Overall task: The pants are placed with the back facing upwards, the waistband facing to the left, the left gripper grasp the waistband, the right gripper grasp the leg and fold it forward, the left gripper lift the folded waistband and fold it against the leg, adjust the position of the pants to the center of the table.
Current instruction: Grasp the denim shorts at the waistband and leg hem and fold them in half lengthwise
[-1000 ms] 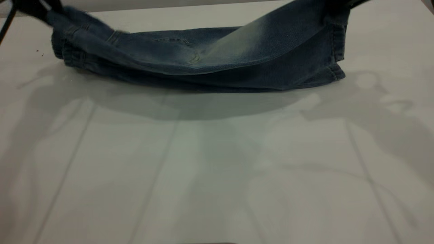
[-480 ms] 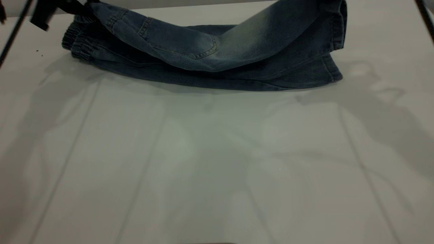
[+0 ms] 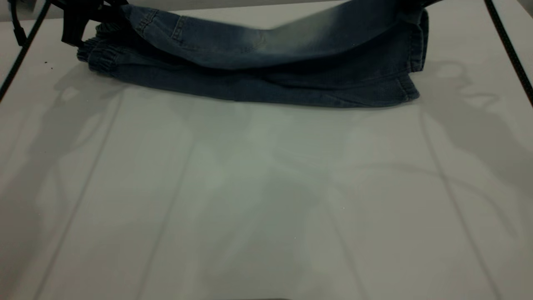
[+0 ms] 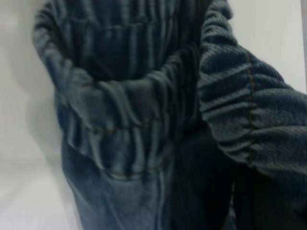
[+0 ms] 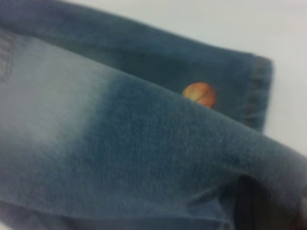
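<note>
At the bench's (image 3: 266, 200) far edge, toward twelve o'clock in the exterior view, we see the pants (image 3: 258, 79) lying lengthwise, their gathered waistband (image 3: 98, 54) at ten o'clock and the hems at two o'clock. Our left gripper (image 3: 83, 18) sits at eleven o'clock, holding the waistband's raised upper layer, its jaws nearly shut. The faded leg (image 3: 333, 37) rises off the lower leg toward the top edge at one o'clock, where our right gripper lies out of view, so its jaws go unjudged. From the left wrist we see elastic folds of waistband (image 4: 129, 115) filling the view. From the right wrist, the pale patch of the leg (image 5: 96, 139) lies over the other leg, where an orange ball print (image 5: 200, 94) shows. Black cables (image 3: 508, 46) cross both upper corners. The bench is pale, crossed by faint cable and arm shadows.
</note>
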Controlling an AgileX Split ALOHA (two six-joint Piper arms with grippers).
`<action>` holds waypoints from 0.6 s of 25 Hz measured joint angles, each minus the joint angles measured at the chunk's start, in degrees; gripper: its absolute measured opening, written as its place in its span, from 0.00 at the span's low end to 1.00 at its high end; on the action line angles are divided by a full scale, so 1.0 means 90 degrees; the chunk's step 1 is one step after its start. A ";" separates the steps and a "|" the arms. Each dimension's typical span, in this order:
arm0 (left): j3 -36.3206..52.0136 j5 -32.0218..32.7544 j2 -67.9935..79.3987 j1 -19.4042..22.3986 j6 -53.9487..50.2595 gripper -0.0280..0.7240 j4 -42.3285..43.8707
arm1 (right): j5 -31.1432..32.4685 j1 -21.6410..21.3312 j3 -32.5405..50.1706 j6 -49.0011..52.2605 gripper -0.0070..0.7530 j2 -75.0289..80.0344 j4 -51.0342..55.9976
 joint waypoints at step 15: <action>-0.0111 -0.0417 0.0145 0.0000 0.2071 0.37 -0.0088 | -0.0555 -0.0085 -0.0001 -0.0001 0.58 0.0049 0.0041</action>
